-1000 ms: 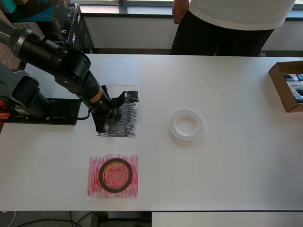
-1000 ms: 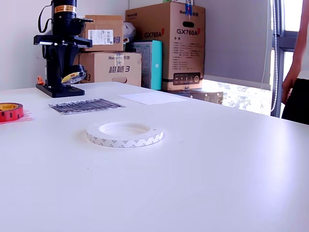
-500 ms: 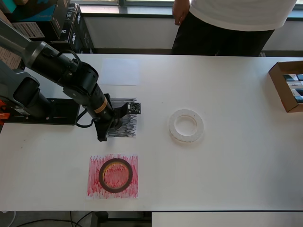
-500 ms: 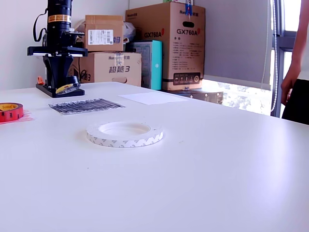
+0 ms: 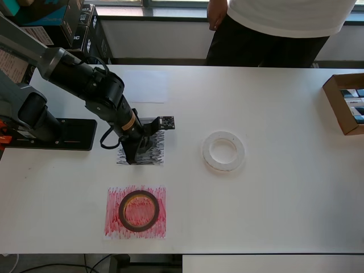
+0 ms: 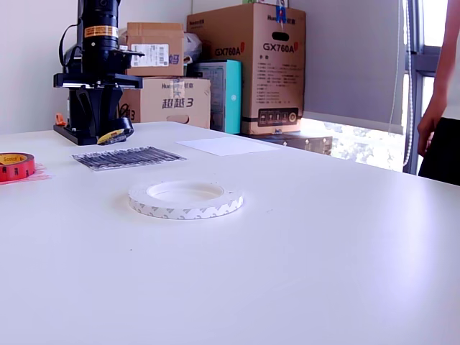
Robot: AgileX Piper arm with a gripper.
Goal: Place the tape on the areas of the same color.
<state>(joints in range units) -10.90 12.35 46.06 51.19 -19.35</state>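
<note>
My gripper hangs low over the black scribbled sheet, shut on the small black roll, which sits tilted just above the table. From overhead the arm hides this roll. In the exterior view the gripper stands behind the black sheet. The red roll lies on the red scribbled sheet. Right of the black sheet, the white ring lies flat on bare table. The plain white sheet has nothing on it.
The arm's black base sits at the overhead view's left. An open cardboard box stands at the right edge. A person stands behind the table's far side. Stacked cartons stand beyond the table.
The gripper has moved right in the overhead view, further over the black sheet, and come down lower with the black roll still in it. Nothing else moved.
</note>
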